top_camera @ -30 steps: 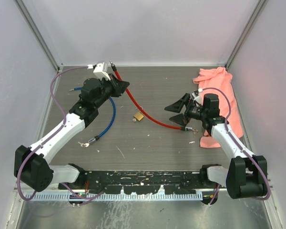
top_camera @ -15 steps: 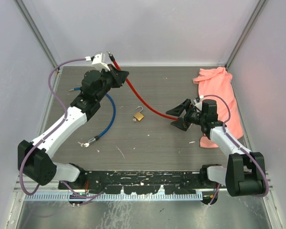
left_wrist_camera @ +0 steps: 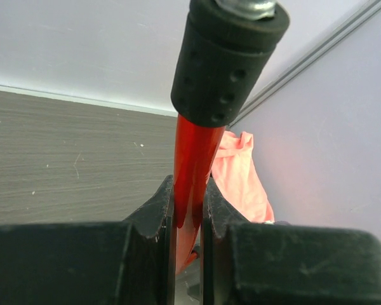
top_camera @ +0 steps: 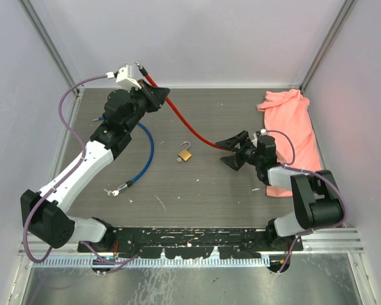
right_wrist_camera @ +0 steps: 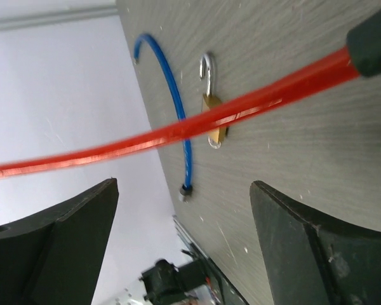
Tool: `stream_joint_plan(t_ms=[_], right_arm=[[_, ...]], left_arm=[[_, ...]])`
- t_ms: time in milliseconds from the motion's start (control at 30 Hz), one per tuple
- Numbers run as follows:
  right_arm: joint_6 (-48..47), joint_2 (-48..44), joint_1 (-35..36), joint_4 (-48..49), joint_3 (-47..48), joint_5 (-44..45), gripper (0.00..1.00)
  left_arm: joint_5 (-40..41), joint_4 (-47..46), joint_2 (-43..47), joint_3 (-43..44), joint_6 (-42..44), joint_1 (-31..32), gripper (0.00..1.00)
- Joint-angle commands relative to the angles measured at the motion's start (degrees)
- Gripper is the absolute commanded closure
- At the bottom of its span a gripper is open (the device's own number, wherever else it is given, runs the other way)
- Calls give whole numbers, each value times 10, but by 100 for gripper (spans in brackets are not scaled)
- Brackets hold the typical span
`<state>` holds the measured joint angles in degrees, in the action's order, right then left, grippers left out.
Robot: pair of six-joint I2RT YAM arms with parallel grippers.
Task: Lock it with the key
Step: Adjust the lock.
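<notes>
My left gripper [top_camera: 153, 95] [left_wrist_camera: 189, 197] is shut on the red cable [top_camera: 184, 124] [left_wrist_camera: 193, 159] just below its black end cap [left_wrist_camera: 225, 57], holding that end up at the back left. The cable slopes down to my right gripper [top_camera: 232, 150] [right_wrist_camera: 181, 187], which stands open beside its lower end, nothing between the fingers. A brass padlock [top_camera: 185, 153] [right_wrist_camera: 213, 124] with its shackle open lies mid-table under the cable. A small metal piece that looks like the key [top_camera: 108, 190] lies at the left front.
A blue cable [top_camera: 149, 149] [right_wrist_camera: 171, 95] curves across the left half of the table, one end by the small metal piece. A pink cloth [top_camera: 292, 121] [left_wrist_camera: 241, 178] is bunched along the right wall. Walls close in on three sides.
My left gripper has lifted the red cable's end up and toward the back. My right gripper has moved down toward the table, staying open.
</notes>
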<state>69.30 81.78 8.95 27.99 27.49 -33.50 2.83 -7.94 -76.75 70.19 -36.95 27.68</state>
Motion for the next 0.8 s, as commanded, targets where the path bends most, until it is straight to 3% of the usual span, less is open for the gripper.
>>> stream_joint_plan(t_ms=[0,333,767], right_arm=[[106,58,1,162,24,40,9],[154,153,29,184,102,79,12],[237,216,73,257,152,73,34]], left_arm=[[0,-28,45,23,-35,-3,100],[-23,-31,104,-27,-78,-3,100],[-65,-46,142,-104,-124,-3,100]])
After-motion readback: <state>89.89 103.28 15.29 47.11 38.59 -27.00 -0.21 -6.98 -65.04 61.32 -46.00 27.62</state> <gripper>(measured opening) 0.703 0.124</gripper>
